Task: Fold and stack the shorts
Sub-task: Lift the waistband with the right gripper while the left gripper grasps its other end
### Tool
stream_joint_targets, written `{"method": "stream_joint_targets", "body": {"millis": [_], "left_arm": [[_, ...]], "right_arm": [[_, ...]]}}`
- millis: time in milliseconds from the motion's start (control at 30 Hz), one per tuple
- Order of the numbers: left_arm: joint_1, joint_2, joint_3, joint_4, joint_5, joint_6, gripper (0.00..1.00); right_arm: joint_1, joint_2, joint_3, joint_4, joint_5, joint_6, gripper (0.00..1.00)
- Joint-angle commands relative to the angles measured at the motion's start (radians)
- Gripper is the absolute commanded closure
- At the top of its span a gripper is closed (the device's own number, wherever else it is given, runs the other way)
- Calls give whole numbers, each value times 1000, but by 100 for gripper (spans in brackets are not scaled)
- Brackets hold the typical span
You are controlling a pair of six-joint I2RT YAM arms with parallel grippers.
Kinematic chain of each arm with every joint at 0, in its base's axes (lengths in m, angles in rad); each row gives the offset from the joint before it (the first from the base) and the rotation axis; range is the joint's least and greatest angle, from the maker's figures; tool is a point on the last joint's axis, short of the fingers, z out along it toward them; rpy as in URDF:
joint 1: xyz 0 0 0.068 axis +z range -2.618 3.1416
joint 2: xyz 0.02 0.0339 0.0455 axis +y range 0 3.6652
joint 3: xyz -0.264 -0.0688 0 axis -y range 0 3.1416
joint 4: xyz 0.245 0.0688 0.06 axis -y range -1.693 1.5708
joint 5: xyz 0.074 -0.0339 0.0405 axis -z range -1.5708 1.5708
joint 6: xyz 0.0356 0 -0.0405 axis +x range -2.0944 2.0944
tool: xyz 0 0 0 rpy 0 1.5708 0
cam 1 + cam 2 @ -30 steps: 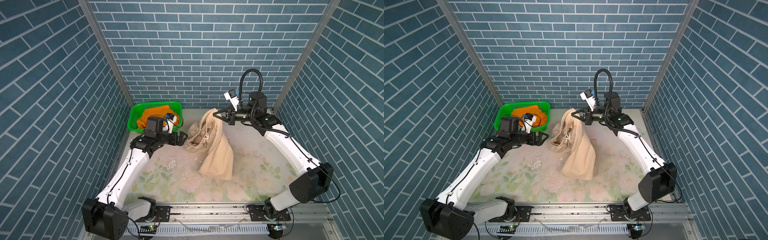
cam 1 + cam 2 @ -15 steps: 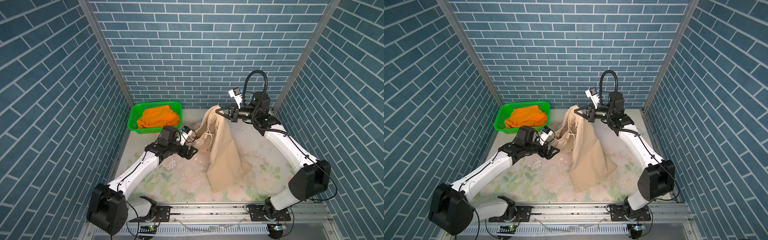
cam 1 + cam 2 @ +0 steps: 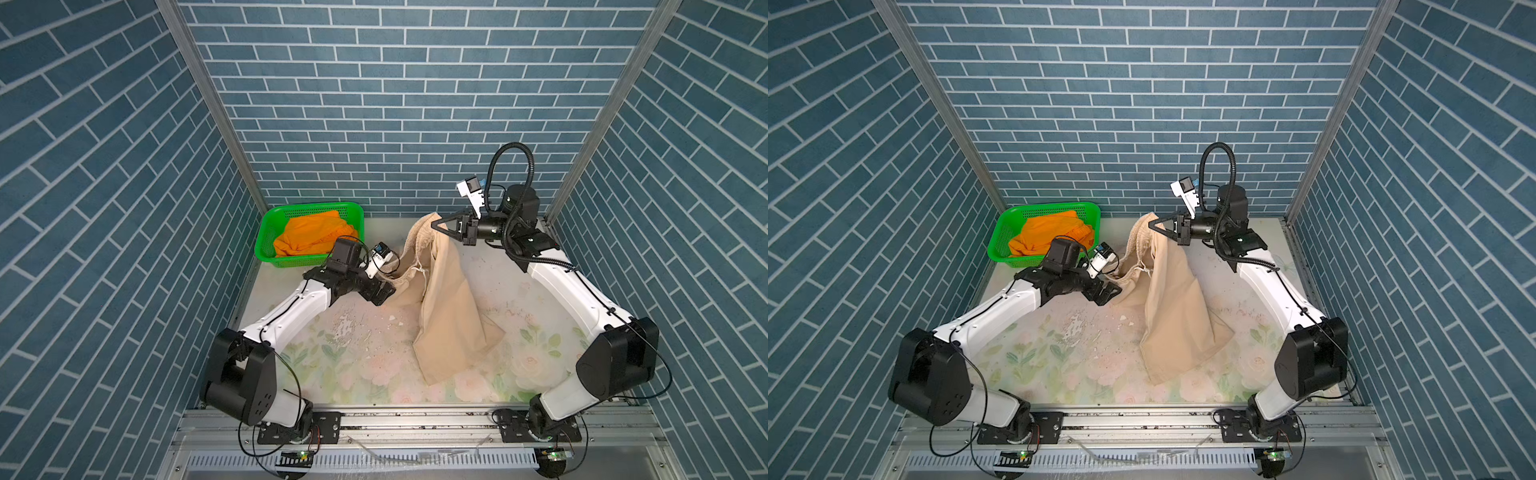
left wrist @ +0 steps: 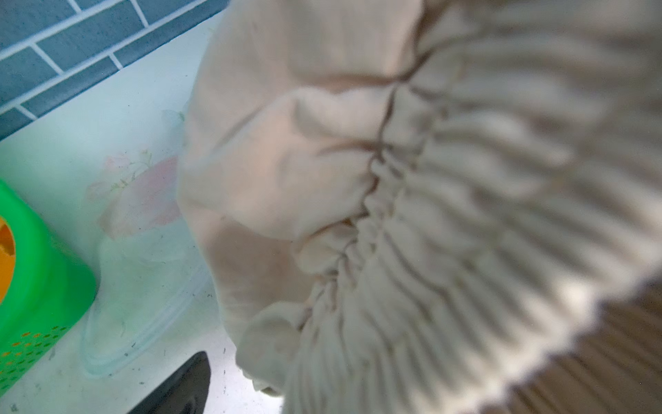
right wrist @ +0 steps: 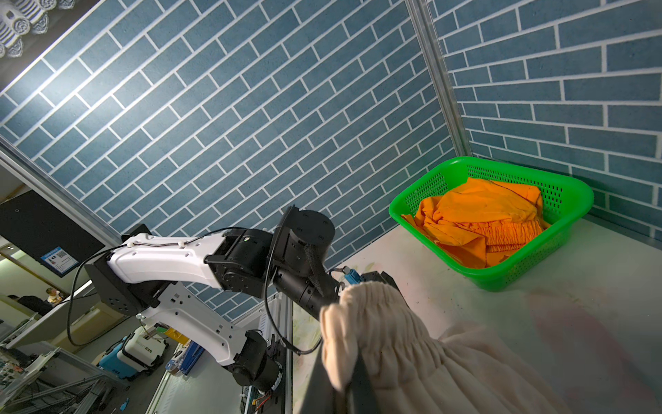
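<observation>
Beige shorts (image 3: pixel 449 320) hang from the right gripper (image 3: pixel 436 226), which is clamped on the gathered waistband near the back wall. The leg ends trail on the table (image 3: pixel 353 361). The left gripper (image 3: pixel 382 294) sits with jaws apart at the low, slack side of the same waistband and holds nothing. Orange shorts (image 3: pixel 309 237) lie crumpled in the green basket (image 3: pixel 263 239).

Assessment: the garment is lifted for spreading and is not yet laid flat.

Risks:
- The cloth hangs on one narrow pinch, so a pull from the left arm could drag it free.
- The left jaws may catch a single layer or a loose fold, which would twist the spread.
- Cloth fills the left wrist view, so that approach is poorly seen.
- The left arm works just beside the basket and could nudge it.
</observation>
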Motion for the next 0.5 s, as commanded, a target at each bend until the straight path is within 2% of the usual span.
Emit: {"method": "stream_joint_targets", "body": {"millis": [0, 167, 200, 267, 333, 467], "left_arm": [[12, 22, 76, -106, 77, 75, 2], [14, 31, 133, -159, 147, 91, 10], [15, 33, 141, -166, 159, 93, 17], [15, 43, 150, -173, 172, 93, 38], [15, 62, 166, -200, 193, 96, 50], [15, 87, 198, -245, 193, 83, 84]], "right_arm": [[-3, -8, -10, 47, -37, 19, 100], [-4, 0, -23, 98, -40, 51, 100], [-4, 3, -27, 114, -43, 64, 100], [-4, 9, -28, 123, -45, 74, 100], [-5, 10, -27, 123, -43, 72, 100], [-12, 13, -16, 60, -20, 19, 100]]}}
